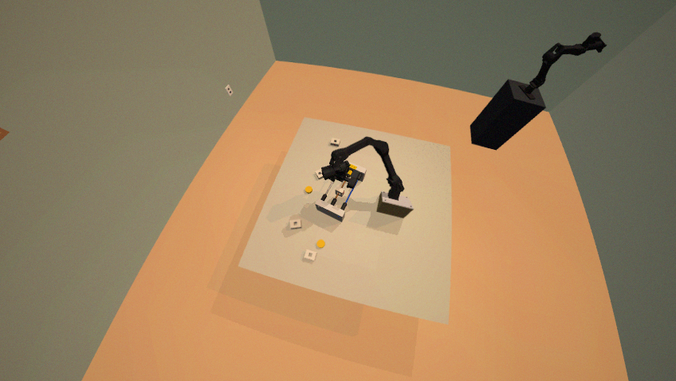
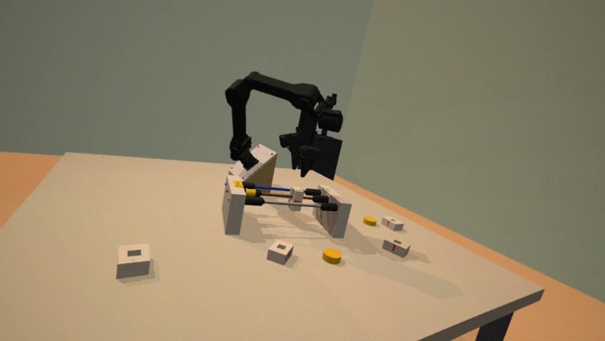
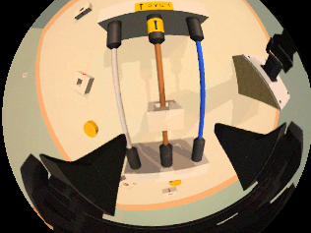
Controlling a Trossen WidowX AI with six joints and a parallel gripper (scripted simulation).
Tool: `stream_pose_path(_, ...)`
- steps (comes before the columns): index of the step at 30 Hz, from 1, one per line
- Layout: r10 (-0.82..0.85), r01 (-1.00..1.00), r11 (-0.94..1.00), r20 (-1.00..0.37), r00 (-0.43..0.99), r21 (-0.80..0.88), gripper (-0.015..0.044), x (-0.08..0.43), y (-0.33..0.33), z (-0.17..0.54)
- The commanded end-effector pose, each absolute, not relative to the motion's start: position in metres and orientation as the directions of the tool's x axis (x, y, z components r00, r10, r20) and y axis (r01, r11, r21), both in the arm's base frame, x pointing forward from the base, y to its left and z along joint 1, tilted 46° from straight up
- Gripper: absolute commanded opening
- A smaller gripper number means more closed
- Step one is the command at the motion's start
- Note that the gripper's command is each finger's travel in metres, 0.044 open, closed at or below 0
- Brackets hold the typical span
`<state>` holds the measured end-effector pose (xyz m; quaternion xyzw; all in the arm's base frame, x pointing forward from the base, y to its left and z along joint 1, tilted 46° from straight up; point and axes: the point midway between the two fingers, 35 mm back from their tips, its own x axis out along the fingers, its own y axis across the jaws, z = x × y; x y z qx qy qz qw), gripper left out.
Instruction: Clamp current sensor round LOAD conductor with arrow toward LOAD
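Observation:
The white current sensor [image 1: 339, 192] [image 2: 296, 199] [image 3: 165, 119] sits round the middle, brown conductor [image 2: 271, 194] [image 3: 159, 73], part-way along it. It looks closed, but its latch cannot be made out. A small red mark shows on its side in the exterior view; the arrow's direction cannot be read. A yellow marker [image 2: 250, 192] [image 3: 155, 25] is on the sleeve at one end of that conductor. My gripper [image 2: 299, 172] [image 3: 172, 133] is wide open and empty, above the conductors. In the wrist view its fingers stand to either side of the sensor, apart from it.
A white conductor [image 3: 116, 83] and a blue conductor [image 3: 202, 92] flank the brown one between two end blocks [image 2: 233, 215] [image 2: 344, 217]. Several white blocks with square holes, one nearest the exterior camera [image 2: 133, 267], and two yellow discs [image 2: 331, 256] [image 2: 369, 220] lie around the rack.

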<state>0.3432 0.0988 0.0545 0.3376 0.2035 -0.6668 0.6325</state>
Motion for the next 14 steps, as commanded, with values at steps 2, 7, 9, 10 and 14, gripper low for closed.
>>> stream_pose_path(2,-0.709,0.98,-0.115,-0.705,0.032,0.16,0.044,0.3438,0.0986,0.055)
stream_pose_path(7,-0.709,0.98,-0.115,-0.705,0.032,0.16,0.044,0.3438,0.0986,0.055)
stream_pose_path(9,-0.709,0.98,-0.115,-0.705,0.032,0.16,0.044,0.3438,0.0986,0.055)
stream_pose_path(10,-0.709,0.98,-0.115,-0.705,0.032,0.16,0.044,0.3438,0.0986,0.055)
stream_pose_path(14,-0.706,0.981,-0.117,-0.708,0.028,0.156,0.044,0.3432,0.0988,0.0545)
